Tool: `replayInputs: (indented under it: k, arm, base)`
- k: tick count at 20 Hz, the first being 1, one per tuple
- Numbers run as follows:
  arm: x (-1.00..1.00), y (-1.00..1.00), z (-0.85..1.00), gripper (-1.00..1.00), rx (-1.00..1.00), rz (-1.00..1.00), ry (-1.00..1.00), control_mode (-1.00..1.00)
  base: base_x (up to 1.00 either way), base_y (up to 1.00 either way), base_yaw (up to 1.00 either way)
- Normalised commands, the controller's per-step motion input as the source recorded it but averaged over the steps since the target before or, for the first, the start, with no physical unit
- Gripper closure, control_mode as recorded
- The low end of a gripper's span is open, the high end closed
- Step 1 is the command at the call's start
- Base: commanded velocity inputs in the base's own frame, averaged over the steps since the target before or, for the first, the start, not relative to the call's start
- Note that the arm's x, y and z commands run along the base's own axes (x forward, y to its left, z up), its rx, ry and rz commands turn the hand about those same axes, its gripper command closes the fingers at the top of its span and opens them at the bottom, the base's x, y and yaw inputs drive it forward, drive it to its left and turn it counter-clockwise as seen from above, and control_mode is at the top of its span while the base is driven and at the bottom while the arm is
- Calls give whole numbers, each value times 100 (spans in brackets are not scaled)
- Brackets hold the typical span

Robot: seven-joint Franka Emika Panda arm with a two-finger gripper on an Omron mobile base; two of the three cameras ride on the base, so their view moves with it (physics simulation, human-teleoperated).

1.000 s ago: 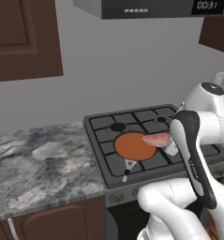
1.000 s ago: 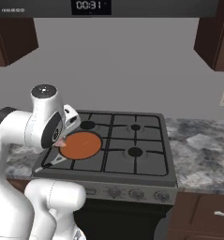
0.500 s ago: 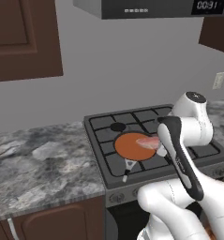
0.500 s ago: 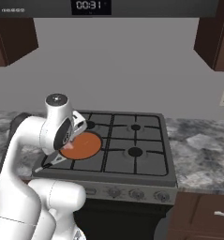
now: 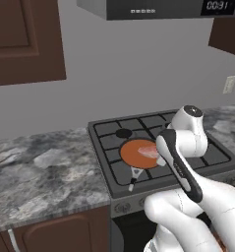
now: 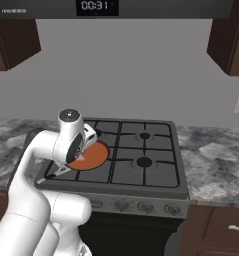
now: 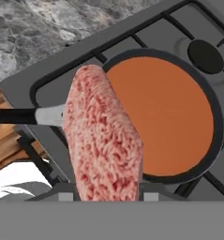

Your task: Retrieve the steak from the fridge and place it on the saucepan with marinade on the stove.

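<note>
Left base view, far left: dark brown wall cabinet (image 5: 25, 42) up high. Below it a grey marbled desk (image 5: 45, 172) runs to the stove's edge, with brown cabinet fronts (image 5: 65, 236) under it.

Centre: the stove (image 5: 109, 142), dark grey with black grates. The saucepan with marinade (image 5: 133, 153) sits on the front left burner, its orange-brown inside showing. Its short handle (image 5: 133, 178) points toward the stove's front edge. A bare round burner (image 5: 123, 133) lies just behind the pan.

The steak (image 5: 149, 151) hangs over the right part of the pan, pinkish-red with pale marbling. From this side I cannot tell whether its lower edge touches the pan.

Right of centre: the white arm bends over the stove's front right, the hand at the pan's right rim. A range hood with a lit clock (image 5: 218, 6) runs along the top; a wall outlet (image 5: 229, 84) sits far right.

Right base view: the wrist covers much of the pan (image 6: 93, 156), which shows as an orange crescent. Two burners (image 6: 144, 161) lie to its right. Grey marbled desk (image 6: 216, 165) continues beyond the stove.

Hand view: the steak (image 7: 104, 140) stands on edge in the foreground, rising from the bottom between the gripper (image 7: 106, 196). The jaws are wide apart around the steak's lower end. The pan (image 7: 167, 112) lies beyond it, the steak overlapping the rim on the handle side. The silver-and-dark handle (image 7: 26, 116) runs off to the left edge.
</note>
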Motion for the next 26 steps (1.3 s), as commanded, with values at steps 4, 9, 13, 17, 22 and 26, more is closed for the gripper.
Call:
replayInputs:
  k: [4,9,13,17,22,26]
  arm:
    - [50,0,-32,100,0,0,1,-100]
    - [50,0,-30,100,0,0,2,-100]
    - [47,0,-31,100,0,0,2,-100]
    - [43,0,-27,100,0,0,3,-100]
    - [38,0,-23,100,0,0,3,-100]
    - [35,0,-22,100,0,0,3,-100]
  base:
    - [0,0,0]
    - [0,0,0]
    - [0,0,0]
    - [0,0,0]
    - [0,0,0]
    - [0,0,0]
